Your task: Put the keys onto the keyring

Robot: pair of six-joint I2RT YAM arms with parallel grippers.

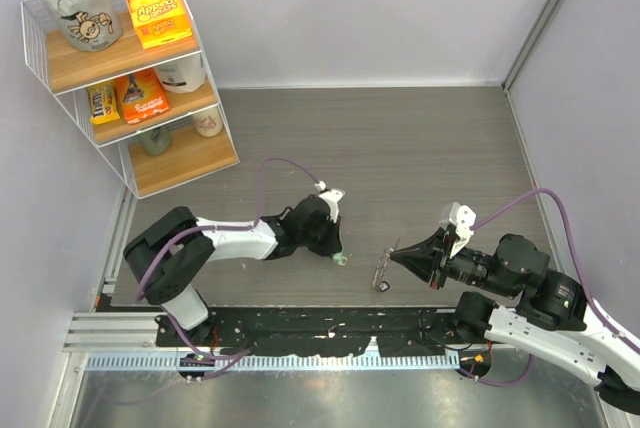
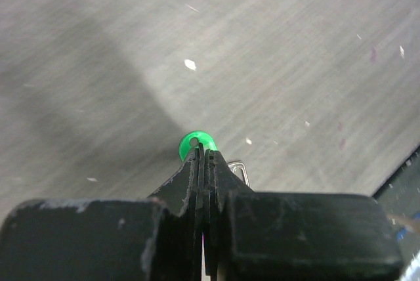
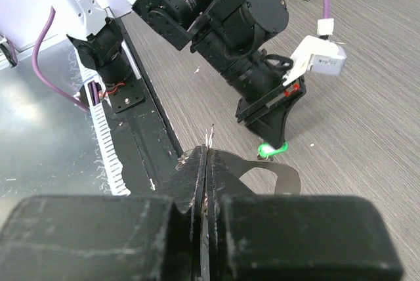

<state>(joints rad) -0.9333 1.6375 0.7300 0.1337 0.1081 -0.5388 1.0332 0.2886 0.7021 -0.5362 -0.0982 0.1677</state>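
Lee: Left jaws were pressed together, pinching the key [image 2: 195, 142]. Only its green head showed past the tips, low over the desk [image 2: 275, 44].
Ana: Right jaws?
Lee: Also pressed shut. Glittering strands of the keyring [image 3: 211, 138] stuck out between the tips, so it looked pinched there. From above, its loop trailed from those tips toward the near edge.
Ana: Relation for the next move?
Lee: Key lay to the left of the keyring, near but apart, with the two sets of tips facing each other. Key's long axis was hidden by the jaws. Judged the left arm nearer, so it should carry the key across.
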